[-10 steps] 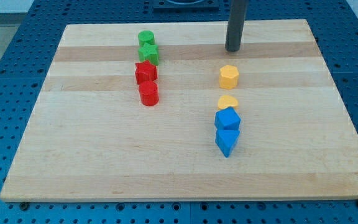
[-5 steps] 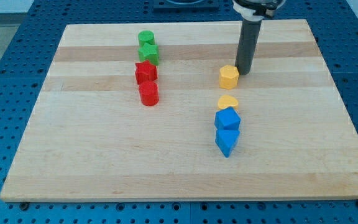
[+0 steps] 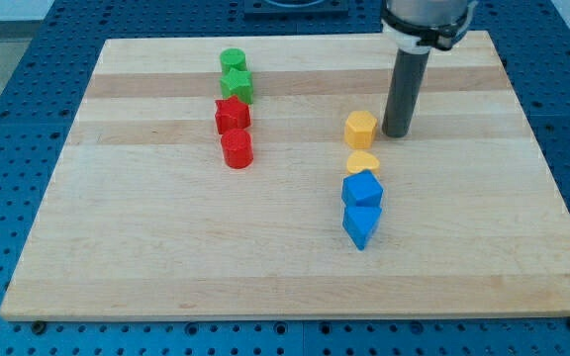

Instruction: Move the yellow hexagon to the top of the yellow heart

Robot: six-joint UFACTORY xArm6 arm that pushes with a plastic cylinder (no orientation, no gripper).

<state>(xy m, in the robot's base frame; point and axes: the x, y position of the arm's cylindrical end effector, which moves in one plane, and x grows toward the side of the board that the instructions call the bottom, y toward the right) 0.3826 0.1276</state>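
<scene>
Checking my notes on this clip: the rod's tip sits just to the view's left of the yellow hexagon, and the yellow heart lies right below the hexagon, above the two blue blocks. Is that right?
One detail is off. The camera view shows my tip just to the view's right of the yellow hexagon, not its left. The rest holds: the yellow heart lies right below the hexagon, above the two blue blocks.

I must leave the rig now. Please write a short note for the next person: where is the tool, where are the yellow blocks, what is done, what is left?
Tool: my tip rests on the board, just to the view's right of the yellow hexagon, very close to it.
Blocks: the yellow hexagon sits above the yellow heart, with a small gap between them.
Done: the hexagon is roughly at the heart's top side.
Left: perhaps a small nudge to line it up; otherwise withdraw.
</scene>
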